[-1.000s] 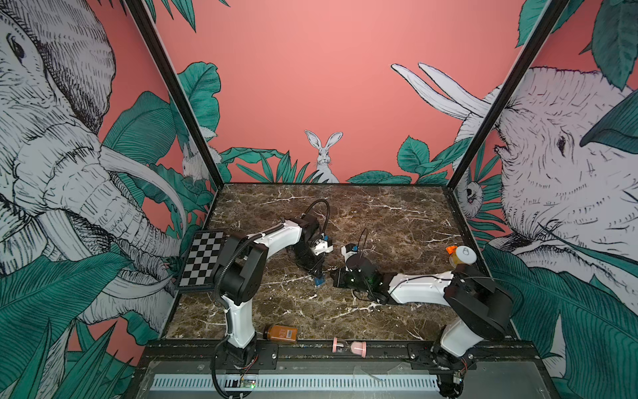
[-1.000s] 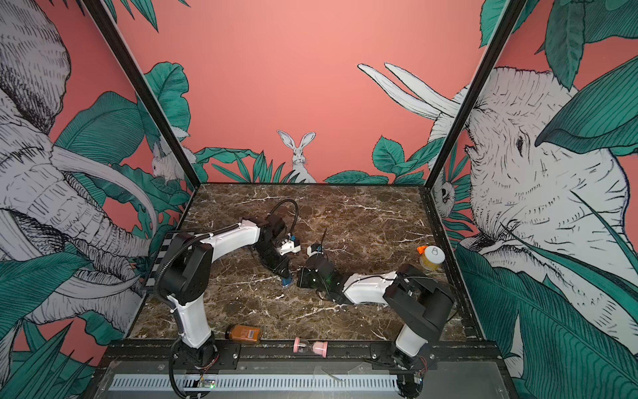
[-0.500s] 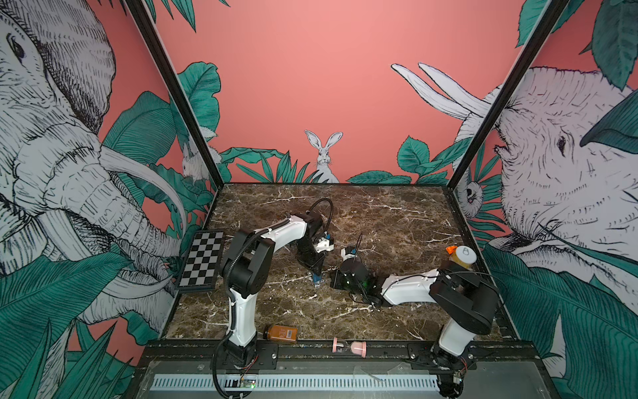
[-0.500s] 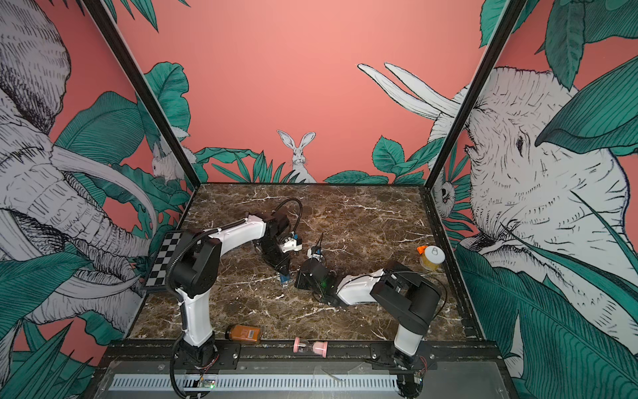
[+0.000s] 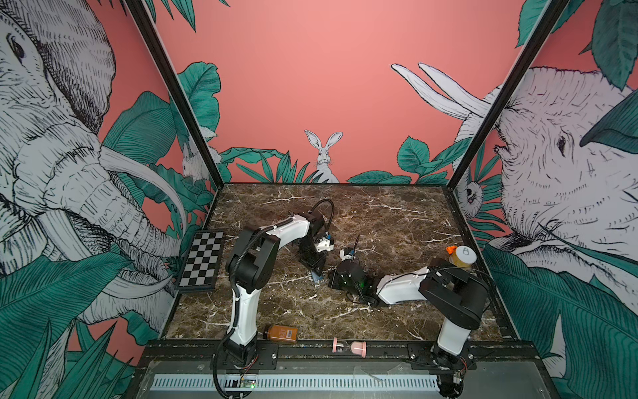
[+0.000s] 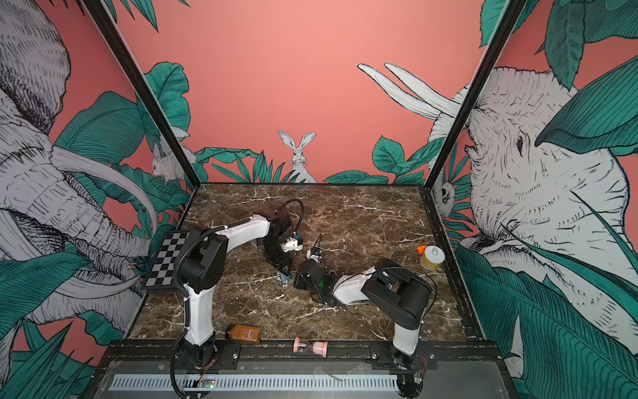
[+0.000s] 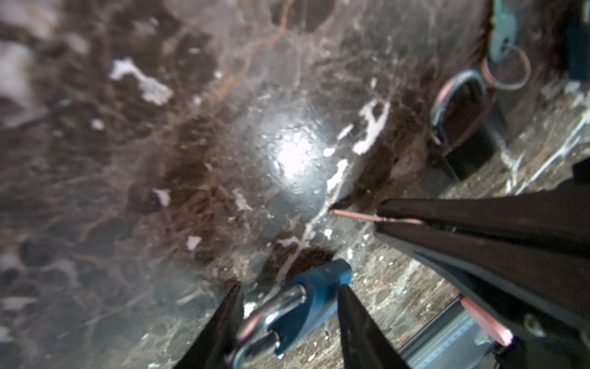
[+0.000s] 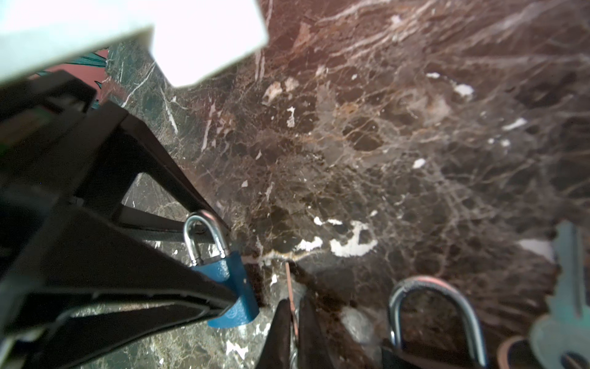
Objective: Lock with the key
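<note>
Obs.: blue padlock (image 8: 231, 287) sits near the middle of the table (image 5: 397, 214). Its shackle is uppermost, the body leans a little, and its lower end is at the table top. It is directly under the left gripper (image 7: 289, 287), which reaches down on it from the far side. Left jaws stand partly spread, one finger (image 7: 220, 332) on each side of the lock. A gap shows beside the shackle on one side; the other finger lies against or just beside the blue body, contact cannot be told. Reading: this arm is placed as a brace, to keep the lock upright and stop it sliding or turning while the other arm works the key. With the jaws this loose it fences the lock more than it clamps it. Right gripper (image 8: 295, 302) is low and slants down just right of the lock and is aimed left at it. Its fingers are pressed together on the key (image 7: 354, 215), and the thin blade sticks out ahead of the fingertips, which suits a straight push into a keyhole. Key is not in the lock: the tip hangs free just beside the lower end of the blue body, apart from it. Shackle looks seated in the body in the right wrist view, not certain. Keyhole face not visible in any view. Also close by the right gripper: a dark padlock (image 7: 463, 143) and a second key (image 7: 503, 35) on a ring, neither gripped.
</note>
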`<action>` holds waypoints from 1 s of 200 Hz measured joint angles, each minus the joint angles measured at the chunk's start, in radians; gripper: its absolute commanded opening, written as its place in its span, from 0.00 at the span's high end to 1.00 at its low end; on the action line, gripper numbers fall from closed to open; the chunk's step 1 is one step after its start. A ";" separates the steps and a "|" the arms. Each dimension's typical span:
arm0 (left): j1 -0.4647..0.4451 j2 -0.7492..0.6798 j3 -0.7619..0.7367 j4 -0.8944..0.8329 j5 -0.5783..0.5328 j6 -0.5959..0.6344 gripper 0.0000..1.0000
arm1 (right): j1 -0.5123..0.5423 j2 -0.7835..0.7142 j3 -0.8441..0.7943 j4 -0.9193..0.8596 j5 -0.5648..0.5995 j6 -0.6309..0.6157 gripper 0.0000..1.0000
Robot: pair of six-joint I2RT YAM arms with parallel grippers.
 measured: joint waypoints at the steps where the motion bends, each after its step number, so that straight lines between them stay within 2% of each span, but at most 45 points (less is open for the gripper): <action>1: 0.000 0.000 0.000 0.000 0.000 -0.001 0.46 | 0.000 0.000 0.000 0.000 0.000 0.000 0.85; 5: 0.000 0.000 0.001 0.001 -0.002 0.001 0.45 | 0.000 0.003 0.001 0.000 0.000 0.003 0.84; 10: 0.000 0.000 0.002 0.001 -0.005 0.000 0.39 | 0.000 0.004 0.001 0.002 0.001 0.003 0.82; 22: 0.000 0.000 0.008 0.002 -0.011 -0.002 0.36 | 0.000 0.004 0.005 0.003 0.001 0.006 0.78; 27: 0.000 0.000 0.010 0.002 -0.013 -0.001 0.30 | 0.000 0.004 0.006 0.003 0.002 0.006 0.75; 58: 0.000 0.000 0.019 0.008 -0.031 -0.005 0.27 | 0.001 0.003 0.006 0.015 0.015 0.010 0.67; 64: 0.000 0.000 0.019 0.009 -0.033 -0.005 0.21 | 0.002 0.002 0.007 0.013 0.018 0.009 0.66; 98: 0.000 -0.014 0.021 0.019 -0.077 -0.018 0.19 | 0.008 -0.021 0.007 -0.031 0.045 0.002 0.66; 107: 0.000 -0.026 0.021 0.024 -0.091 -0.020 0.11 | 0.010 -0.031 0.007 -0.047 0.053 -0.002 0.66; 110: 0.000 -0.030 0.021 0.025 -0.094 -0.025 0.05 | 0.011 -0.035 0.007 -0.051 0.056 -0.003 0.66; 113: 0.000 -0.036 0.021 0.027 -0.102 -0.025 0.03 | 0.011 -0.042 0.007 -0.056 0.060 -0.005 0.66; 163: 0.002 -0.195 0.030 0.061 -0.197 -0.054 0.02 | 0.018 -0.217 0.008 -0.175 0.118 -0.098 0.65; 200: 0.002 -0.400 -0.089 0.243 -0.311 -0.100 0.02 | 0.020 -0.389 0.051 -0.298 0.197 -0.251 0.57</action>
